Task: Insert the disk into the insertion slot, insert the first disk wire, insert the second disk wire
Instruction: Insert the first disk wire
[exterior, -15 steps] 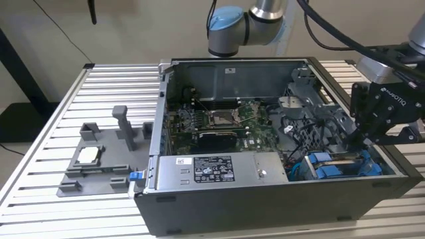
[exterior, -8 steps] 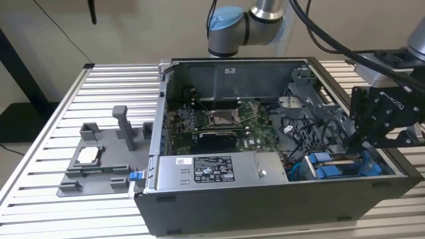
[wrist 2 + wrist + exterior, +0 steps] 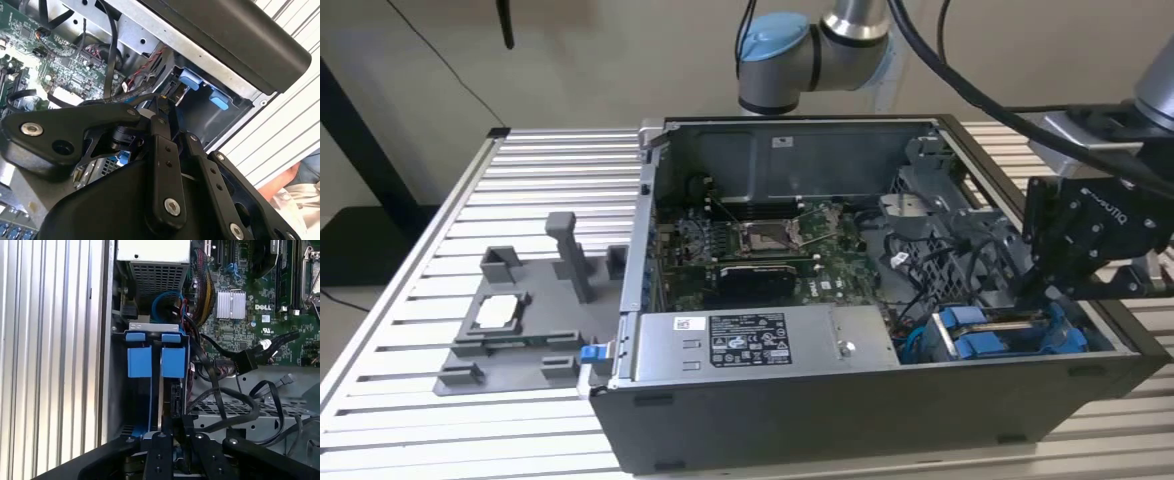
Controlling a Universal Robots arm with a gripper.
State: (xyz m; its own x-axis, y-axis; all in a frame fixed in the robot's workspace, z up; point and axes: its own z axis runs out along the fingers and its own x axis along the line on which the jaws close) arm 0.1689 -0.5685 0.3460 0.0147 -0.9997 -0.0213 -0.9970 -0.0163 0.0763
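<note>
The disk point(image 3: 997, 330), in its blue carrier frame, stands on edge in the insertion slot point(image 3: 947, 345) at the case's front corner, on the exterior view's right. Its two blue end tabs point(image 3: 172, 362) point away from my gripper point(image 3: 172, 423), whose black fingers are closed together over the disk's near end. In the exterior view the gripper point(image 3: 1037, 300) reaches down into the case from the right. The blue tabs point(image 3: 191, 80) sit just beyond my gripper point(image 3: 163, 102) in the second wrist view. A black disk wire with a connector point(image 3: 243, 360) lies loose beside the slot.
The silver power supply box point(image 3: 747, 345) sits along the case's front wall beside the slot. The motherboard point(image 3: 761, 245) fills the middle. Black cables point(image 3: 230, 405) loop over a metal bracket near my fingers. A grey fixture point(image 3: 520, 325) stands outside on the slatted table point(image 3: 400, 380). A person's hand point(image 3: 292, 177) is nearby.
</note>
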